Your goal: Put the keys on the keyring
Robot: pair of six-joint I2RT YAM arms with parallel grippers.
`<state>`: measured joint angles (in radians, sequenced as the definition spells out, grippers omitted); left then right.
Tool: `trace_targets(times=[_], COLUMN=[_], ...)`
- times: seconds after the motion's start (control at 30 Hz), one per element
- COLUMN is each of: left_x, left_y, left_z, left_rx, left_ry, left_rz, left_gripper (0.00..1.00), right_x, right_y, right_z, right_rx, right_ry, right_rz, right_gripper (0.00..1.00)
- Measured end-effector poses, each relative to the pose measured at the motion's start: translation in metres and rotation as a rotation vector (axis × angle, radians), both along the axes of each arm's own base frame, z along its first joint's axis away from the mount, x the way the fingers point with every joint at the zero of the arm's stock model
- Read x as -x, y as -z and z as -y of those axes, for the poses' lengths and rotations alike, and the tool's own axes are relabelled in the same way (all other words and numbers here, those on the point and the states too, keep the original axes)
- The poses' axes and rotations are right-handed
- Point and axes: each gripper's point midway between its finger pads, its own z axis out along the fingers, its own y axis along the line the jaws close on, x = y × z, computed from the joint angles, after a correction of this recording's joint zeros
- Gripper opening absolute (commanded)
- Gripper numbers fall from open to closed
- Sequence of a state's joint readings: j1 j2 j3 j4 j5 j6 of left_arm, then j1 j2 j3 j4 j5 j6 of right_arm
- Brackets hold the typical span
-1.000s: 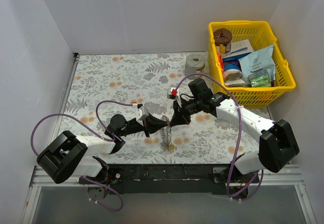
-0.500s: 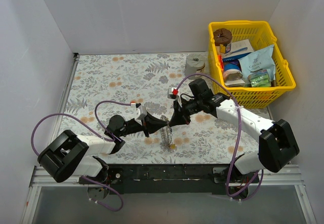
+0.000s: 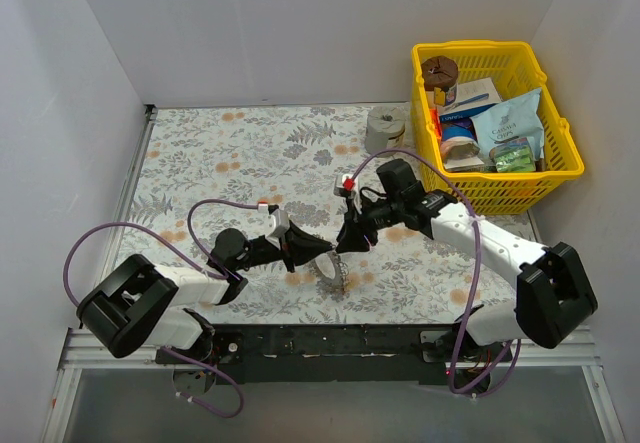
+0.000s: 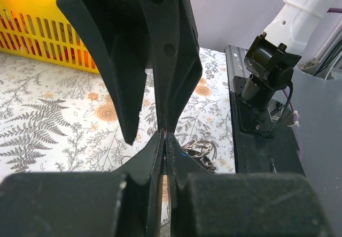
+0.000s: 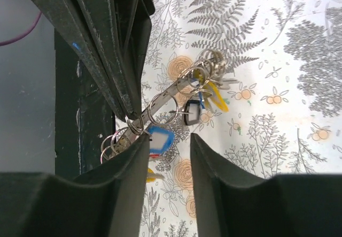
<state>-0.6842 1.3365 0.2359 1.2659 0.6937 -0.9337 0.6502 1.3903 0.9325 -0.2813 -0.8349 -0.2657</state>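
Now I'm pinching the keyring (image 3: 333, 273) in my left gripper (image 3: 303, 251) over the near middle, keys (image 5: 160, 139) dangling from it, while my right gripper (image 3: 345, 241) is gaping just right of it, risking snagging them when pulling away.

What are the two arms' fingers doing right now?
Left fingers: closed, pinching the keyring.
Right fingers: open, holding nothing.
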Motion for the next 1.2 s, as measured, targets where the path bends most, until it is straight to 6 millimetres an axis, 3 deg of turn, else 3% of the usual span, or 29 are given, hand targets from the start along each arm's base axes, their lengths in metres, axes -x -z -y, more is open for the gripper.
trace_targets(times=[0.2,0.3,0.77,0.93,1.2], left_x=[0.001,0.002,0.003,0.004,0.004], left_y=[-0.008,-0.009,-0.012,-0.013,-0.012], left_z=[-0.001,-0.001,0.0,0.0,0.0], left_rx=[0.016,0.018,0.023,0.026,0.023], left_ry=[0.001,0.003,0.017,0.019,0.019], left_rz=[0.039,0.046,0.056,0.056,0.051], left_gripper=[0.0,0.0,0.0,0.0,0.0], right_x=[-0.006,-0.006,0.0,0.001,0.004], right_y=[-0.021,-0.031,-0.039,-0.045,-0.039], right_z=[0.006,0.008,0.001,-0.003,-0.005], right_rx=[-0.026,-0.05,-0.132,-0.161,-0.164], right_ry=[0.043,0.049,0.013,0.001,-0.028], right_rz=[0.119,0.162,0.163,0.167,0.135], right_gripper=[0.64,0.65,0.54,0.45,0.41])
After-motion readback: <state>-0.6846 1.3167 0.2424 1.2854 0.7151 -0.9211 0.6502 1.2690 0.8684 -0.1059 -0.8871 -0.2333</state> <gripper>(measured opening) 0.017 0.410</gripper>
